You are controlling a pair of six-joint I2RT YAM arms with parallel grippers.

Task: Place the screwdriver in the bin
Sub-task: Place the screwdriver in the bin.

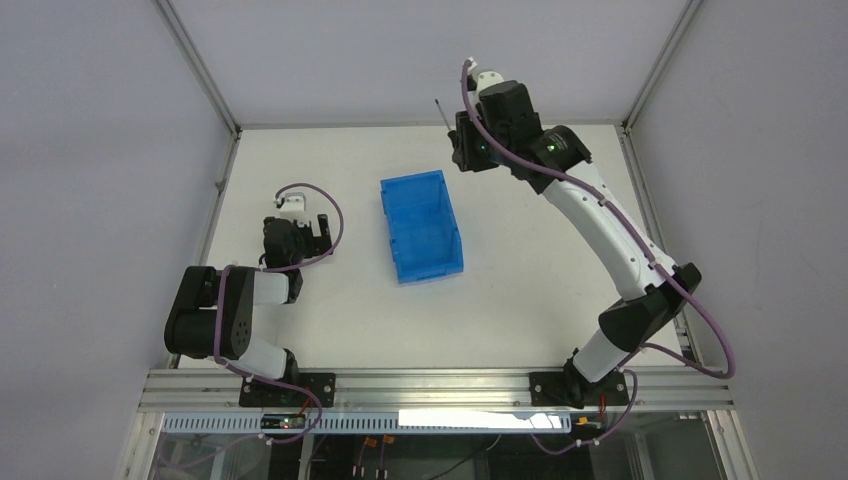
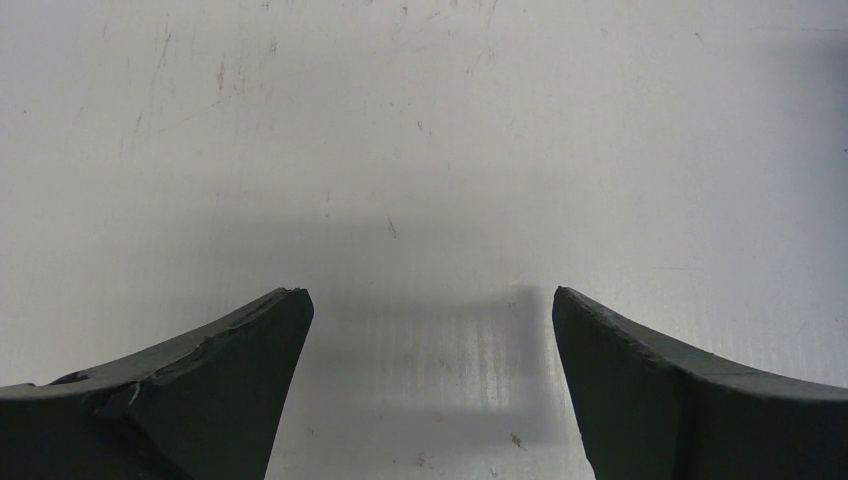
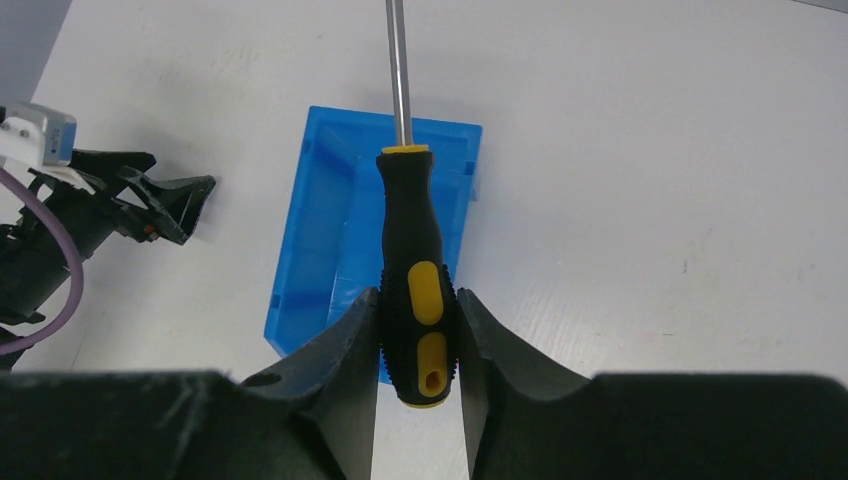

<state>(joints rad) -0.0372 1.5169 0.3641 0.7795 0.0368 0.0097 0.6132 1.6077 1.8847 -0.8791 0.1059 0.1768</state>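
Observation:
My right gripper (image 3: pixel 418 300) is shut on the black and yellow handle of the screwdriver (image 3: pixel 410 235), whose thin metal shaft points away from the wrist camera. In the top view this gripper (image 1: pixel 462 142) hangs in the air past the far right corner of the blue bin (image 1: pixel 420 225), with the screwdriver's shaft (image 1: pixel 441 112) sticking up toward the back wall. In the right wrist view the bin (image 3: pixel 320 220) lies below and behind the held tool and shows nothing inside. My left gripper (image 2: pixel 430 295) is open over bare table, left of the bin (image 1: pixel 318 222).
The white table (image 1: pixel 540 260) is enclosed by grey walls with a metal frame at the back and sides. In the right wrist view the left arm (image 3: pixel 95 200) with its purple cable sits left of the bin.

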